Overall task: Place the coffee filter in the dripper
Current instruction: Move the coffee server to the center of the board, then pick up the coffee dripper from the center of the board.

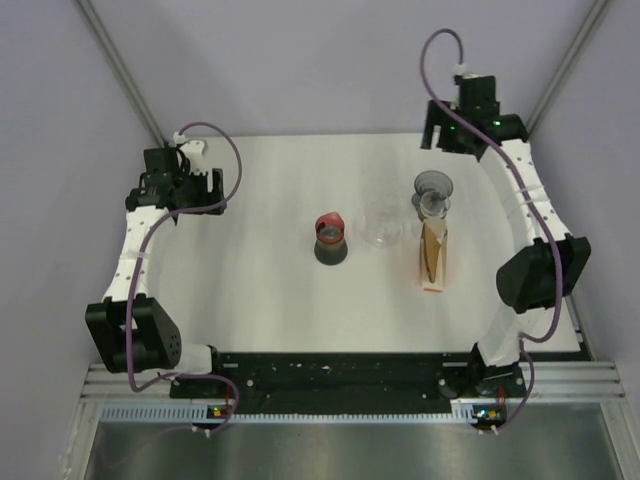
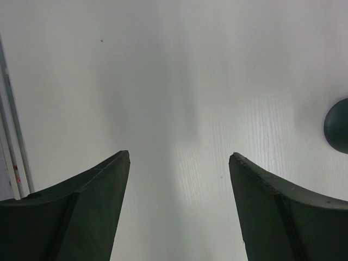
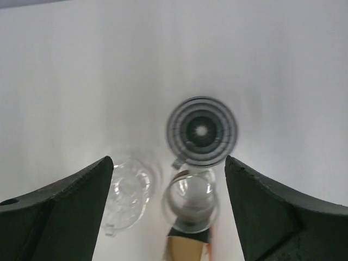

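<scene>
- The left gripper (image 2: 179, 156) is at the left of the top view. Its fingers are wide apart and hold nothing.
- A dark cone with a red top (image 1: 330, 238) stands in the middle of the table (image 1: 260, 290).
- A clear glass (image 1: 383, 226) sits just right of it.
- The brown filter (image 1: 432, 250) is right of the middle, in an orange holder (image 1: 432, 288).
- The gray dripper (image 1: 434, 184) is just above the filter.
- The right gripper (image 3: 168, 159) is at the upper right. It is wide apart and holds nothing.

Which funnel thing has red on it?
The dark grey cone with a red ring on top, leftmost; the clear glass cup and ribbed grey funnel have none.
</scene>
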Action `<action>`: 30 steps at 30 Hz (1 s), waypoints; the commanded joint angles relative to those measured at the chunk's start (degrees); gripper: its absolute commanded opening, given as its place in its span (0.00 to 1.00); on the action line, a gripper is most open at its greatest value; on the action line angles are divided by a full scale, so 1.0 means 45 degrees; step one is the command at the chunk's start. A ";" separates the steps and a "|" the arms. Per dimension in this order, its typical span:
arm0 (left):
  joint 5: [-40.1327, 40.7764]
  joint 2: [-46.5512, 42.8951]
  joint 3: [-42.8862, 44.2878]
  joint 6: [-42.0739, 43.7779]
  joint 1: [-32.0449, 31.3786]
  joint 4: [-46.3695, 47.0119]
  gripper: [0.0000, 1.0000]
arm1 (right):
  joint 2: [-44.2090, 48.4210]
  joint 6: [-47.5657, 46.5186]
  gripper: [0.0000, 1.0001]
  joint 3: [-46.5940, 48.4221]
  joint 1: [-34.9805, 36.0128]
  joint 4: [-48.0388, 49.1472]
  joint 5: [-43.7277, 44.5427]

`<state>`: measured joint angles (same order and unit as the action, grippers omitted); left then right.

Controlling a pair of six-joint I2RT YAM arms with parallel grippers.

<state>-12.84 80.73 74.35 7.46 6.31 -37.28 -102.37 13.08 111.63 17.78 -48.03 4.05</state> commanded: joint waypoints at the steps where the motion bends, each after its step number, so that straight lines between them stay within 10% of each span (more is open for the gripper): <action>1: -0.0018 -0.0166 0.0099 0.0099 0.0005 0.0120 0.79 | -0.0608 -0.0231 0.84 -0.0705 -0.2540 -0.0127 0.0135; 14: 0.0490 -0.0225 0.0041 0.0314 0.0005 0.0022 0.79 | -0.3187 0.0101 0.74 -0.1859 -0.3893 0.1258 -0.2230; 26: 0.0588 -0.0361 -0.0056 0.0353 0.0005 0.0041 0.79 | -0.4459 0.0647 0.01 -0.0396 -0.3893 0.1338 -0.2385; 30: 0.0569 -0.0381 -0.0056 0.0353 0.0005 0.0042 0.79 | -0.4225 0.0979 0.00 0.0775 -0.3893 0.1104 -0.2813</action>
<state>-10.61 80.73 74.35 8.51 6.33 -37.82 -122.54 15.73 108.42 0.14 -43.99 -7.18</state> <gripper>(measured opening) 0.794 0.042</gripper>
